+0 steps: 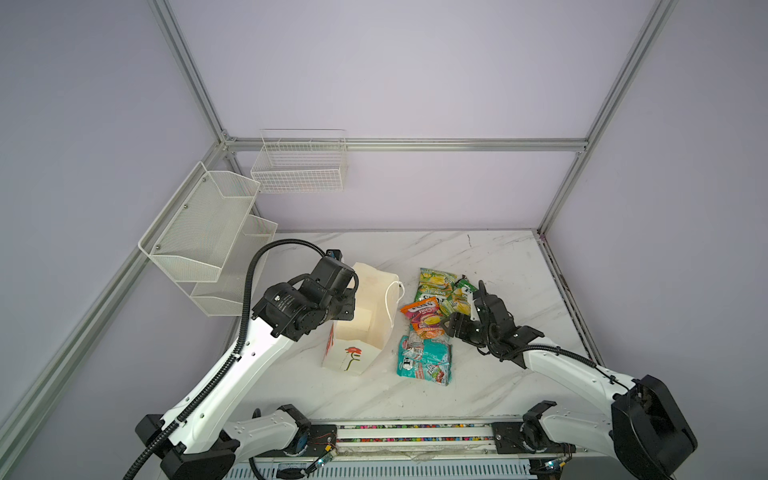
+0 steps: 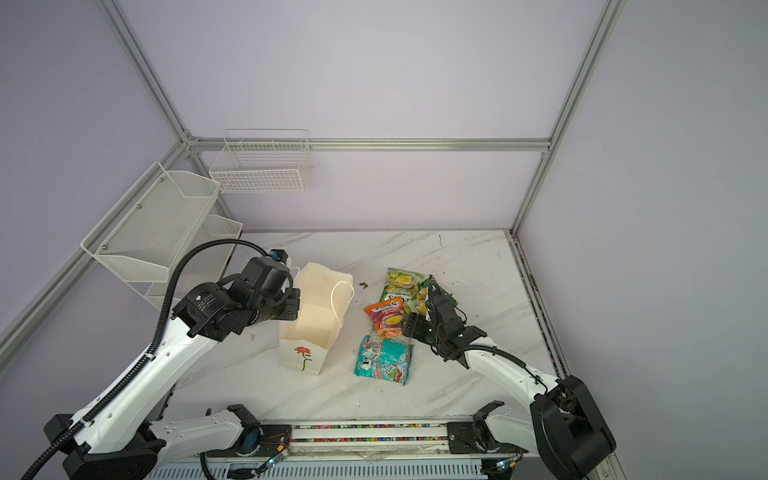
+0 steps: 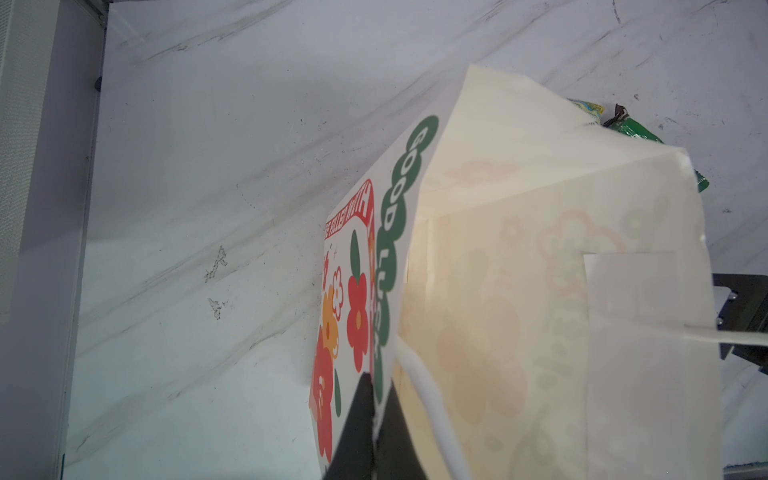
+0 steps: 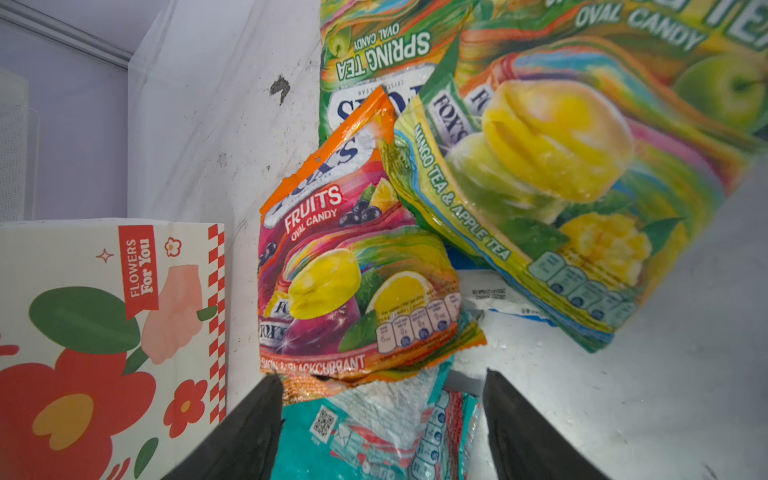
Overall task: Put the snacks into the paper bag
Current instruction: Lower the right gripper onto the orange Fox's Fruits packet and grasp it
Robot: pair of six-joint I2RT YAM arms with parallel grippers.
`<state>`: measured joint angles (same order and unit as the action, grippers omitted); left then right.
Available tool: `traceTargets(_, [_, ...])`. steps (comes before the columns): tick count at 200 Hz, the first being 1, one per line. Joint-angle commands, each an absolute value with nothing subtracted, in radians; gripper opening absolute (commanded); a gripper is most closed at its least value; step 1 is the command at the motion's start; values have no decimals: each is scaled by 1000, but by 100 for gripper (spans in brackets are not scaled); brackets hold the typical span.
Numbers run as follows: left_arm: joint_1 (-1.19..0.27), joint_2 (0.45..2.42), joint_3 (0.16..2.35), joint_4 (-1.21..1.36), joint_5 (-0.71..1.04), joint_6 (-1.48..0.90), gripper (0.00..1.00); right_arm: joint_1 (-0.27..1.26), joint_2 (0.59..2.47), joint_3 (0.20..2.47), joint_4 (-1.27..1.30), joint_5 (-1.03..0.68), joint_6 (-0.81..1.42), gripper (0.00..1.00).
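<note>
The white paper bag (image 1: pixel 353 357) (image 2: pixel 307 357) with red flower prints stands open-topped at the table's middle left. My left gripper (image 3: pixel 375 419) is shut on the bag's rim wall, one finger inside and one outside, beside a cord handle (image 3: pixel 432 399). The snacks lie in a pile right of the bag: green-yellow packets (image 1: pixel 436 284) (image 4: pixel 561 166), an orange-pink packet (image 1: pixel 422 316) (image 4: pixel 353 270) and a teal packet (image 1: pixel 424 359) (image 4: pixel 365 436). My right gripper (image 4: pixel 382 415) (image 1: pixel 465 309) hovers open over the pile, its fingers either side of the teal packet's top edge.
White wire baskets hang on the left wall (image 1: pixel 208 232) and the back wall (image 1: pixel 299 166). The marble table (image 1: pixel 498 266) ends at metal frame rails on the right (image 1: pixel 565 299). A small dark scrap (image 2: pixel 363 285) lies between the bag and the snacks.
</note>
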<state>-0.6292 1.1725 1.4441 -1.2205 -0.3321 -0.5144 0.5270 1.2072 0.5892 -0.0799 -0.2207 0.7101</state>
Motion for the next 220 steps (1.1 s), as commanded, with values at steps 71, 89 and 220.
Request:
traceTargets(71, [-669,1246,1487,-1244,-420,-523,0,526,1295,549,66,-248,771,68])
traceTargets(89, [-678,1257,1493,-1241,-423,-526,0,526,1321,552,84,-247,781,68])
traceTargets(220, [-696,1292,1708,-1392,-538,-462,0,526,1347,512,206,-222,870,39])
